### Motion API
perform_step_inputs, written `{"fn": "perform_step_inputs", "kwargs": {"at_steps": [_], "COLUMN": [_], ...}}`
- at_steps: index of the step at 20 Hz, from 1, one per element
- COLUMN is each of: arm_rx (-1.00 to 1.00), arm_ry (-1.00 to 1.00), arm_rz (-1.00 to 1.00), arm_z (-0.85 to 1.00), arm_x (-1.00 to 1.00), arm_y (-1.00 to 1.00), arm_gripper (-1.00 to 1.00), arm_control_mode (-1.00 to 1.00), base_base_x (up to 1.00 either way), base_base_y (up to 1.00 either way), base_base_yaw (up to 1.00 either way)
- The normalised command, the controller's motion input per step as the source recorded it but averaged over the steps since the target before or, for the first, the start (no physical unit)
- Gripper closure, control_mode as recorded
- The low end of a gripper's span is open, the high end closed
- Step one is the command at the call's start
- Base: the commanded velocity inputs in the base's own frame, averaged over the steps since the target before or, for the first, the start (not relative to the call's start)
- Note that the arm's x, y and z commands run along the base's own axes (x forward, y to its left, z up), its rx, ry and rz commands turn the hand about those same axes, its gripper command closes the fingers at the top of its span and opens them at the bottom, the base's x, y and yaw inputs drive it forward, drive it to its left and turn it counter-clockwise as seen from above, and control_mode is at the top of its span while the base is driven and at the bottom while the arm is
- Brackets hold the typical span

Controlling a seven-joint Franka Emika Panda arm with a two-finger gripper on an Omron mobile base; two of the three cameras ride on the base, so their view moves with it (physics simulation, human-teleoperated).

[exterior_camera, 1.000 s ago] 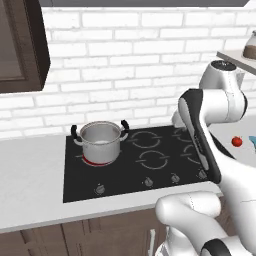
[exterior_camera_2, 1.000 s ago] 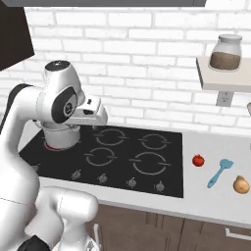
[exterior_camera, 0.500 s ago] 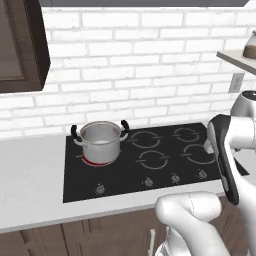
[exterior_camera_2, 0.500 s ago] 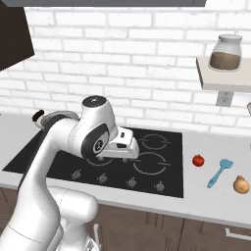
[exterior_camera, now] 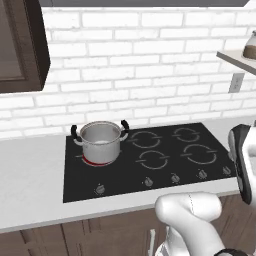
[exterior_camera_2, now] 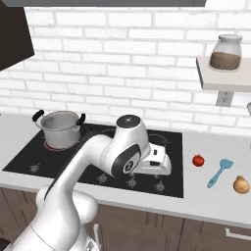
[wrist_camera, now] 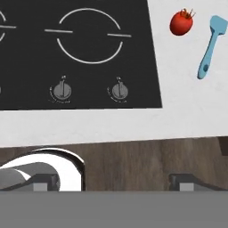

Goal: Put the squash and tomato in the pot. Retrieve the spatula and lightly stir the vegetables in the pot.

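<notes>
The steel pot (exterior_camera: 101, 142) with black loop handles stands on the cooktop's back left burner, also seen in the right base view (exterior_camera_2: 60, 128). On the counter right of the cooktop lie the red tomato (exterior_camera_2: 198, 160), the teal-blue spatula (exterior_camera_2: 220, 172) and the tan-yellow squash (exterior_camera_2: 240, 184). My hand (exterior_camera_2: 156, 164) hovers over the cooktop's front right part, left of the tomato. In the hand view my gripper (wrist_camera: 113, 181) is open and empty, its fingertips (wrist_camera: 44, 181) wide apart, with the tomato (wrist_camera: 181, 23) and spatula (wrist_camera: 210, 46) at the upper right.
The black cooktop (exterior_camera: 120, 175) has knobs (wrist_camera: 62, 91) along its front edge, with wooden cabinet fronts below the counter. A wall shelf (exterior_camera_2: 223, 81) carries a glass jar (exterior_camera_2: 225, 53) above the squash. A dark cabinet (exterior_camera: 20, 45) hangs at the upper left.
My arm has swung from near the pot to the right, across the cooktop toward the tomato side. The gripper stays empty and nothing on the counter has moved.
</notes>
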Motion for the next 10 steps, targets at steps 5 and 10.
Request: {"fn": "perform_step_inputs", "kwargs": {"at_steps": [5, 10], "arm_rx": [0.0, 0.0], "arm_ry": [0.0, 0.0], "arm_rz": [-0.01, -0.02], "arm_z": [0.0, -0.02], "arm_x": [0.0, 0.06], "arm_y": [-0.99, -0.94], "arm_gripper": [-1.0, -1.0], "arm_control_mode": [-1.0, -1.0], "base_base_x": [0.0, 0.0], "base_base_y": [0.0, 0.0], "base_base_yaw": [0.0, 0.0]}}
